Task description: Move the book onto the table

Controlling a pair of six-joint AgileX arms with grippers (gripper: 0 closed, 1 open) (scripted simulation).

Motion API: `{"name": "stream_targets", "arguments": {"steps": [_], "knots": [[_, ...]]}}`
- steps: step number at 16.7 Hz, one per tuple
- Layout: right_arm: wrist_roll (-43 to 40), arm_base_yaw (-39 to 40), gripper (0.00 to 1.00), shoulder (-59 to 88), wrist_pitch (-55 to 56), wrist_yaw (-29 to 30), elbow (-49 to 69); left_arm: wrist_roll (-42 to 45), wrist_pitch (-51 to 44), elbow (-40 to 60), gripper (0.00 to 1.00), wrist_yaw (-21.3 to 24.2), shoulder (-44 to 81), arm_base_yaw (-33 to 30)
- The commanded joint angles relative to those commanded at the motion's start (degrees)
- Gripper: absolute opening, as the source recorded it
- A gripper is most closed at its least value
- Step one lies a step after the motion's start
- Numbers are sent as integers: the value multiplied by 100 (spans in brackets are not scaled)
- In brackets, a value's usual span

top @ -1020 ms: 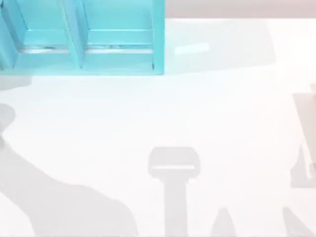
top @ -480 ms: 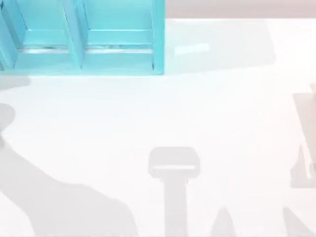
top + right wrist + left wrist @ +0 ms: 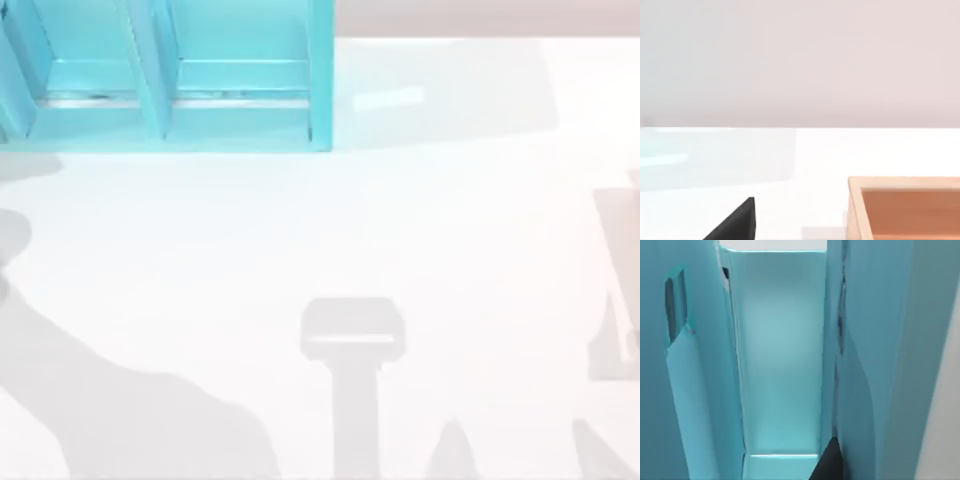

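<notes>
Overhead, turquoise shelf unit (image 3: 170, 75) on white table (image 3: 400, 230), no readable writing, end effector states unclear.

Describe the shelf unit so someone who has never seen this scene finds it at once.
Start from the large glossy white table. At its far edge, toward the top view's left, stands the shelf unit, split into compartments by upright dividers. Its bright turquoise colour and dividers set it apart from the plain tan open box seen in the right wrist view.
</notes>
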Motion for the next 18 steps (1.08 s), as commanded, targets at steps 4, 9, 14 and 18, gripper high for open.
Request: {"name": "stream_targets", "arguments": {"steps": [4, 9, 14, 18], "knots": [[0, 0, 100, 0, 0, 0, 0, 20, -121, -107, 0, 57, -219, 90], [0, 0, 100, 0, 0, 0, 0, 94, -986, -827, 0, 476, -1768, 576], [0, 0, 100, 0, 0, 0, 0, 196, -2243, -1883, 0, 1096, -4282, 1199], [0, 0, 100, 0, 0, 0, 0, 269, -3027, -2540, 0, 1488, -5484, 1590]]}}
